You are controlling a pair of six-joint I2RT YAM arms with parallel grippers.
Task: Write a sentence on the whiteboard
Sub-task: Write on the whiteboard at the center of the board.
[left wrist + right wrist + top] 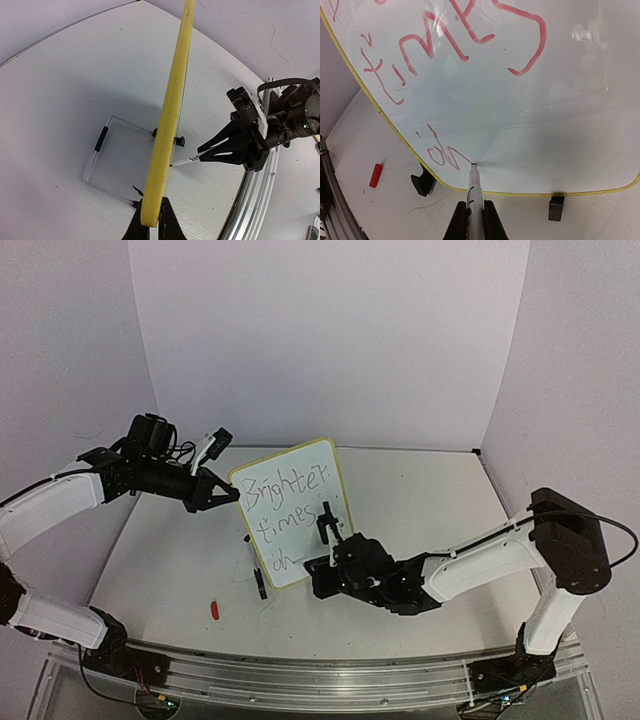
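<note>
I held the whiteboard (310,456) by its left rim, my left end effector (232,495) clamped shut on the yellow edge. The whiteboard stood on its black feet (556,207) near the middle of the counter (430,500), between my two arms, with a wire stand (107,150) just behind it. My right end effector (338,545) was closed around a marker (325,522), and the tip touched the writing face low on the left side. The sentence (288,508) ran down the whiteboard in three lines. "Brighter" sat on top and "times" below it. The third line was only a couple of letters, ending right at the marker tip. Seen from my right wrist, the strokes were red and the tip pressed the surface just above the bottom rim. From my left wrist, the whiteboard showed edge-on as a yellow strip pinched between my fingers (136,227), with the marker meeting its far face. A small red cap (215,609) lay on the counter near the whiteboard's lower left corner, apart from it.
</note>
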